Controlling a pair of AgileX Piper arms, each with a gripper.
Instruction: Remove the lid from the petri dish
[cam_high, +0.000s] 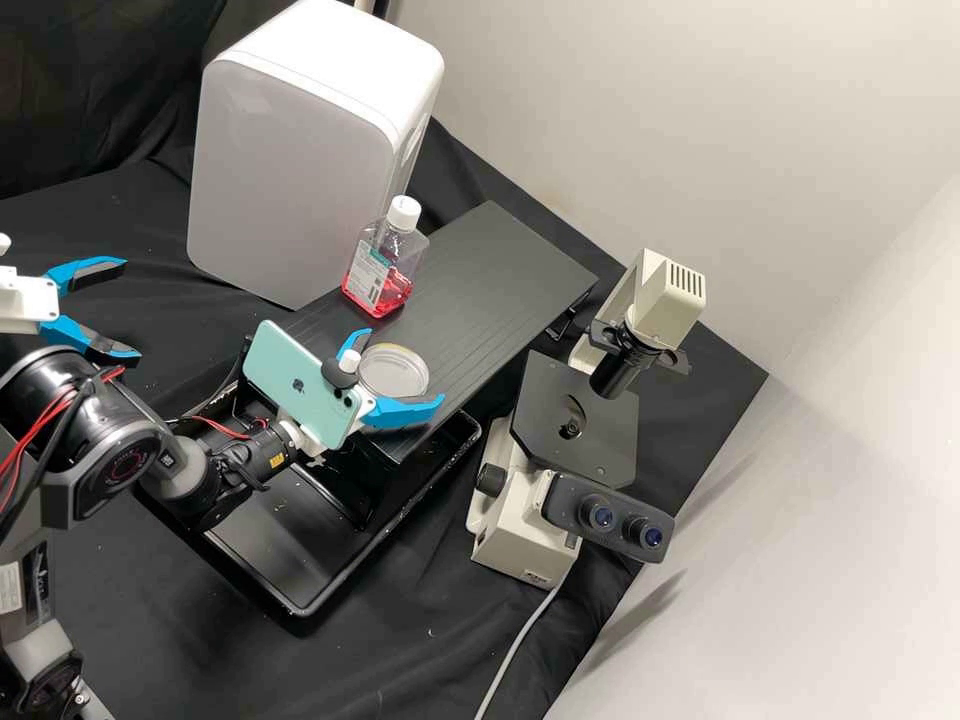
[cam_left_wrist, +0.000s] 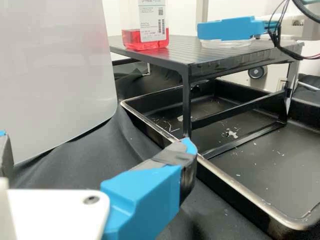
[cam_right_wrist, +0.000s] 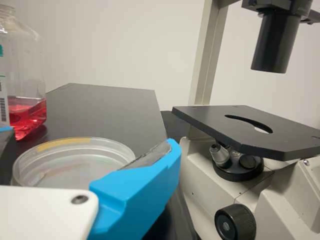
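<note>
A clear lidded petri dish (cam_high: 393, 368) sits near the front edge of a raised black slatted platform (cam_high: 500, 280). My right gripper (cam_high: 392, 380) is open, with one blue finger on each side of the dish. In the right wrist view the dish (cam_right_wrist: 70, 160) lies between the fingers, and the pad of one finger (cam_right_wrist: 142, 182) is close to its rim. Whether it touches I cannot tell. My left gripper (cam_high: 92, 305) is open and holds nothing at the bench's far left, well away from the dish. In the left wrist view it (cam_left_wrist: 95, 142) faces the platform's leg.
A flask of red liquid (cam_high: 383, 262) stands on the platform behind the dish. A white box (cam_high: 300, 140) stands at the back left. A microscope (cam_high: 580, 440) is right of the platform. Under the platform lies a black tray (cam_high: 300, 560).
</note>
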